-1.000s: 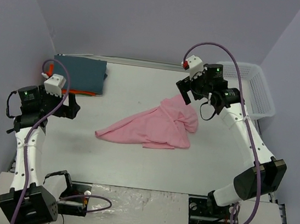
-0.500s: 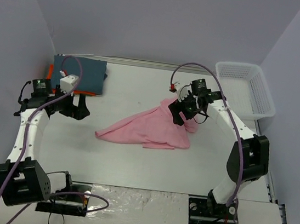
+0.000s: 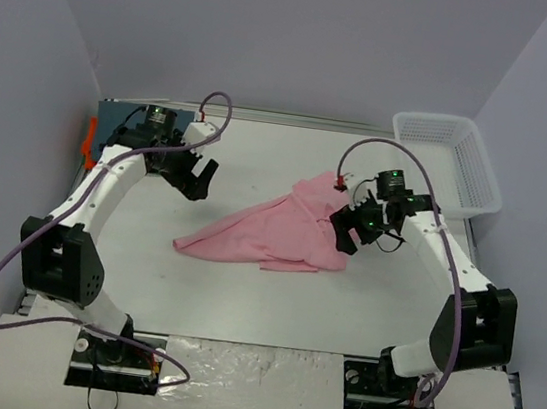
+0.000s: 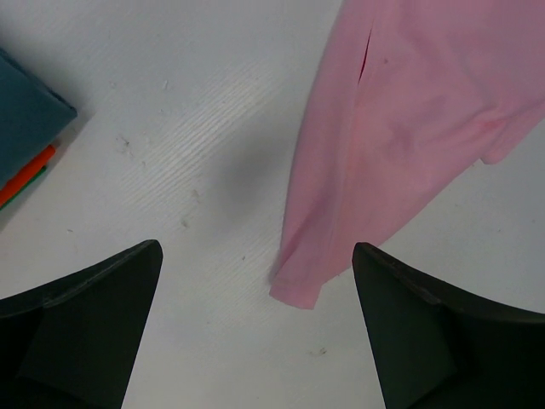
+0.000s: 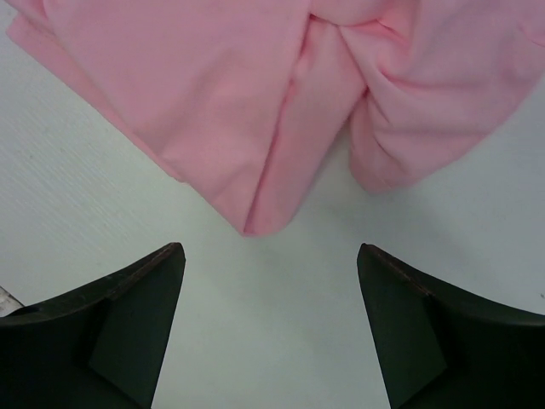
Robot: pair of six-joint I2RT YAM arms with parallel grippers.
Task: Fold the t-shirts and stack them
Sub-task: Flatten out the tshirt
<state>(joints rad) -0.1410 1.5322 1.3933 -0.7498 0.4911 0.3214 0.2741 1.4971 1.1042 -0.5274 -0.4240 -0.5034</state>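
Observation:
The light pink t-shirt (image 3: 280,231) lies crumpled in the middle of the table. My left gripper (image 3: 199,183) is open and empty, above the table just left of the shirt; in the left wrist view (image 4: 255,247) a narrow end of the pink cloth (image 4: 400,136) lies between the fingers. My right gripper (image 3: 345,236) is open and empty at the shirt's right side; the right wrist view (image 5: 271,247) shows bunched pink folds (image 5: 247,111) just ahead of the fingers. The folded slate blue-grey shirt (image 3: 113,121) lies on the orange shirt (image 3: 89,138) at the far left, partly hidden by my left arm.
A white mesh basket (image 3: 450,162) stands at the far right corner. The corner of the blue-grey shirt (image 4: 25,128) with the orange edge (image 4: 30,175) under it shows in the left wrist view. Purple walls enclose the table.
My left arm has swung from the left edge across the shirt stack toward the pink shirt. My right gripper has come down and nearer, to the pink shirt's right side.

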